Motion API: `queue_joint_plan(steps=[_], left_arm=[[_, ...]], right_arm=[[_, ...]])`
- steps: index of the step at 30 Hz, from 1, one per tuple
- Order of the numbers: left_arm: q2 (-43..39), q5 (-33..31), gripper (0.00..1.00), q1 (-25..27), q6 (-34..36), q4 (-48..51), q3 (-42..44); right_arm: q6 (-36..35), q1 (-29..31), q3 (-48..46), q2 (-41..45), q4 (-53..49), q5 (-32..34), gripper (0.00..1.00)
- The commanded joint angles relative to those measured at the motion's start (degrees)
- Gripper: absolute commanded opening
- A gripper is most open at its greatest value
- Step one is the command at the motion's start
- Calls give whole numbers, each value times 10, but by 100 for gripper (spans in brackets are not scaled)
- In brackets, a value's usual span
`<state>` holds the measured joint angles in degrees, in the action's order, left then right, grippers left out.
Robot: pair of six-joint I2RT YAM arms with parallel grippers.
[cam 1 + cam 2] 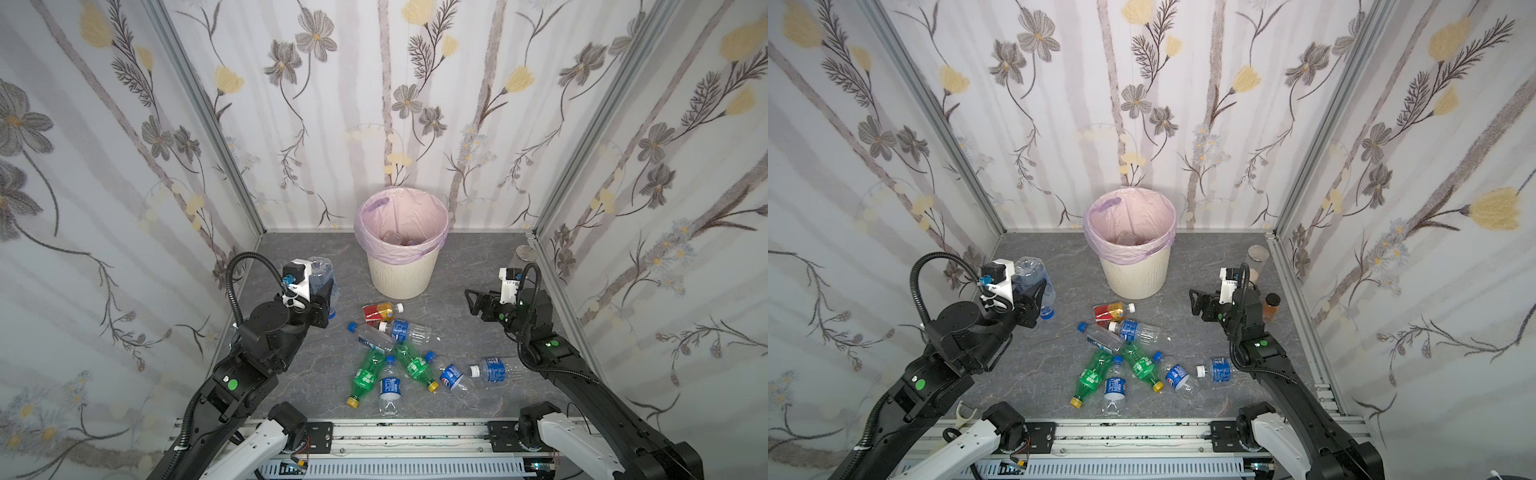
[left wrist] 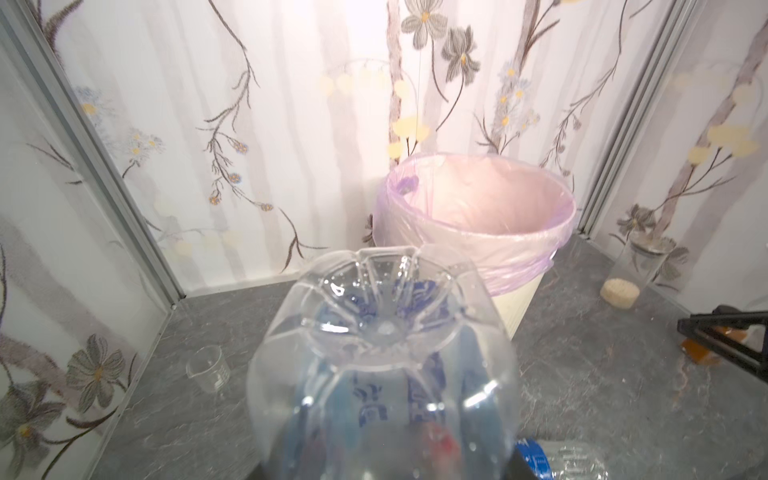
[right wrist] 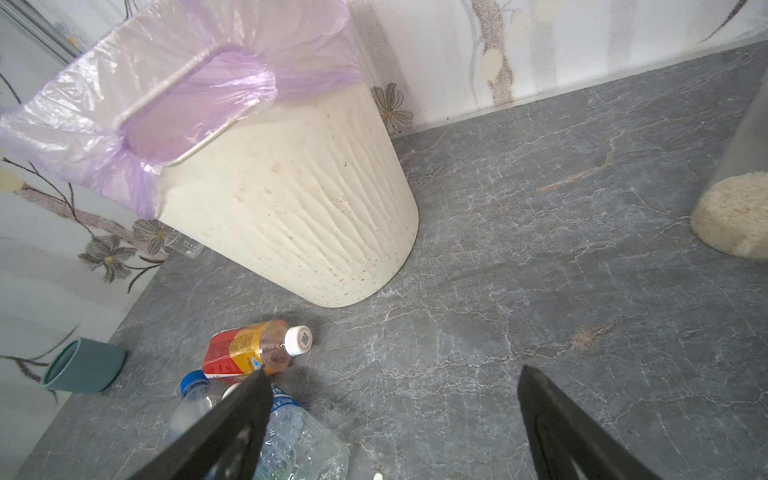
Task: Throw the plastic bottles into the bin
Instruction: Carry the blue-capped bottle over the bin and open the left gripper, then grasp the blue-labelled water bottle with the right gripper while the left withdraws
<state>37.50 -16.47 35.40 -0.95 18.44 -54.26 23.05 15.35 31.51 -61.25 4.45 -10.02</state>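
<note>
My left gripper (image 1: 328, 296) is shut on a clear plastic bottle (image 1: 321, 269) with a blue label. It holds the bottle base up and cap down, above the floor and left of the bin (image 1: 401, 276). The bottle's base (image 2: 382, 332) fills the left wrist view and hides the fingers. The cream ribbed bin has a pink bag and stands at the back centre (image 1: 1136, 278). Several bottles lie in a heap in front of it: a red-and-yellow one (image 1: 379, 311), clear blue-labelled ones (image 1: 405, 330) and two green ones (image 1: 368, 374). My right gripper (image 1: 471, 300) is open and empty, right of the heap (image 3: 393, 372).
A clear jar with beige grains (image 3: 735, 216) stands by the right wall at the back. A small amber jar (image 1: 1271, 307) is behind my right arm. A grey-blue cup (image 3: 83, 365) and a small clear beaker (image 2: 208, 368) sit near the left wall.
</note>
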Motion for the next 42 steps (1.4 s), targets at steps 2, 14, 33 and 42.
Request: queue_joint_plan(steps=[2,14,33,42], left_arm=[[94,-4,40,-3,-23,-172,-60],[634,105,100,-26,-3,-153,-591],[190,74,100,-55,-66,-136,-40],[51,103,100,-107,-114,-93,149]], right_arm=[[3,1,-5,6,-1,6,92],[13,9,4,53,-52,-8,92],[-98,145,127,-90,-159,-44,90],[-134,212,217,-250,-214,-23,92]])
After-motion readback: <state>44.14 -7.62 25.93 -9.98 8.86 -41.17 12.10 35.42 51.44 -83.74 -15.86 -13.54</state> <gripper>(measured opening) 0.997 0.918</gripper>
